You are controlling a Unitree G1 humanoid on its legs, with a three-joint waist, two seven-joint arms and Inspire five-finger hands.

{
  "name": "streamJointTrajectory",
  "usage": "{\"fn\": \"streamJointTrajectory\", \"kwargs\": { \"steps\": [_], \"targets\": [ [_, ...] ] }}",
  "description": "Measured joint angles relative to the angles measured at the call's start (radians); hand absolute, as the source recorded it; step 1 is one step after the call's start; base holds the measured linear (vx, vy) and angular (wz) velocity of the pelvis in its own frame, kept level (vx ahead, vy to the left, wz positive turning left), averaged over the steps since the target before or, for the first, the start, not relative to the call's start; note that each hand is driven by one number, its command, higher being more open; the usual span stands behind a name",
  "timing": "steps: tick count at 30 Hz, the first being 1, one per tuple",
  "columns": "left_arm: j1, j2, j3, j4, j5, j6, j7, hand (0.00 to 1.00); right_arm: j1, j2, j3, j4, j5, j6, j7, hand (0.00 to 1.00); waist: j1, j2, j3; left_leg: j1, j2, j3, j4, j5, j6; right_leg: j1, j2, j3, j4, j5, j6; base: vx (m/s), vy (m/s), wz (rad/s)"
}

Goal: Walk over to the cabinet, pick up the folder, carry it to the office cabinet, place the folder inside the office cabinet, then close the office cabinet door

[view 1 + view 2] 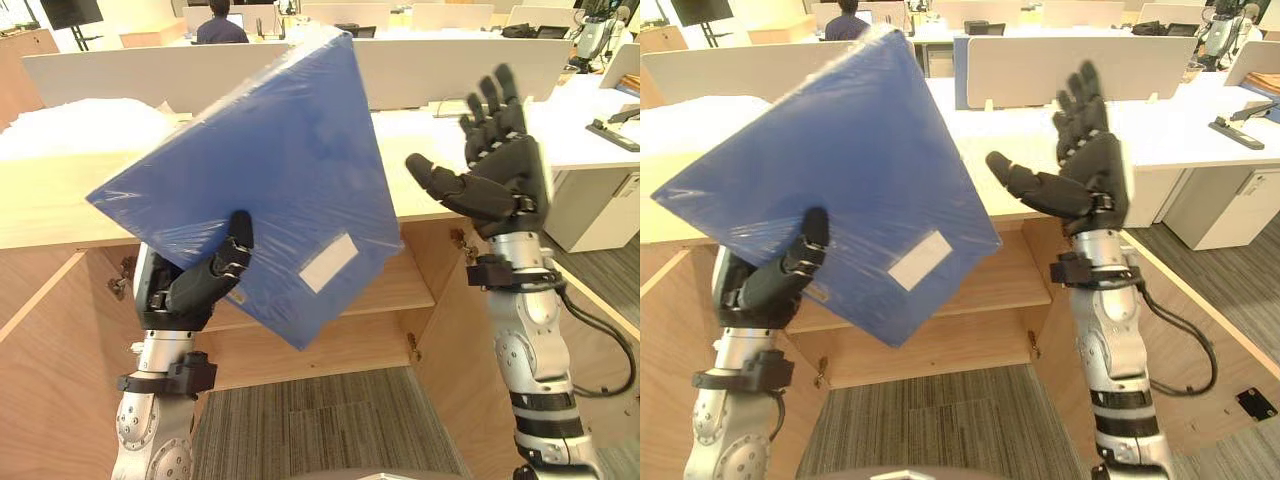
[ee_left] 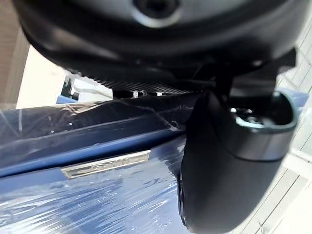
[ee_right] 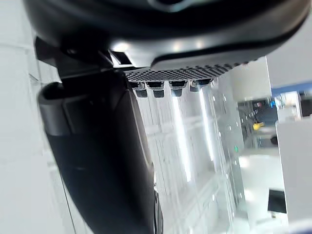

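Left hand (image 1: 200, 288): thumb clamps tilted blue folder (image 1: 270, 160).
Right hand (image 1: 503, 170): raised beside it, fingers spread.
Behind: open cabinet (image 1: 330, 350), shelf (image 1: 405, 285) half hidden by folder; person (image 1: 221, 24) seated beyond.

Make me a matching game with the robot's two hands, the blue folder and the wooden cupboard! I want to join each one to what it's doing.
Things
1. blue plastic-wrapped folder
2. left hand
3. right hand
4. light wooden cabinet

States
A. fingers straight, holding nothing
B. standing open, shelf showing
C. tilted, held up in the air
D. thumb pressed on the folder's front

Pairs: 1-C, 2-D, 3-A, 4-B
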Motion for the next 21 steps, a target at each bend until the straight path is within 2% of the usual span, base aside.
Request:
{"fn": "streamJointTrajectory", "kwargs": {
  "steps": [6, 8, 15, 21],
  "targets": [
    [-0.02, 0.048, -0.029, 0.045, -0.121, 0.0, -0.004, 0.0, -0.109, -0.179, 0.175, 0.096, 0.274, 0.013, 0.097, 1.0, 0.002, 0.002, -0.001, -0.001, -0.001, -0.005, 0.0, 0.003, 0.002, 0.001, -0.001, -0.005, 0.003, 0.0, 0.001, 0.0, 0.0, 0.02],
    [-0.021, 0.073, -0.029, 0.058, -0.172, -0.008, 0.003, 0.0, -0.176, -0.283, 0.272, 0.115, 0.378, 0.016, 0.137, 1.0, 0.002, 0.003, -0.002, -0.001, -0.001, -0.007, 0.0, 0.004, 0.002, 0.0, -0.001, -0.007, 0.003, 0.0, 0.001, 0.0, 0.0, 0.0],
    [-0.02, 0.181, -0.039, 0.064, -0.236, -0.055, 0.062, 0.0, -0.31, -0.491, 0.473, 0.108, 0.505, 0.0, 0.257, 1.0, 0.005, 0.005, -0.008, -0.004, -0.001, -0.011, 0.0, 0.005, 0.001, 0.0, 0.0, -0.011, 0.003, 0.0, 0.001, 0.0, 0.0, 0.0],
    [-0.02, 0.221, -0.066, 0.068, -0.24, -0.068, 0.079, 0.0, -0.321, -0.573, 0.509, 0.086, 0.505, -0.005, 0.303, 1.0, 0.018, 0.004, -0.015, -0.008, -0.002, -0.011, 0.0, 0.007, 0.001, -0.005, -0.001, -0.01, 0.006, 0.0, 0.001, 0.0, 0.0, 0.0]
  ]
}}
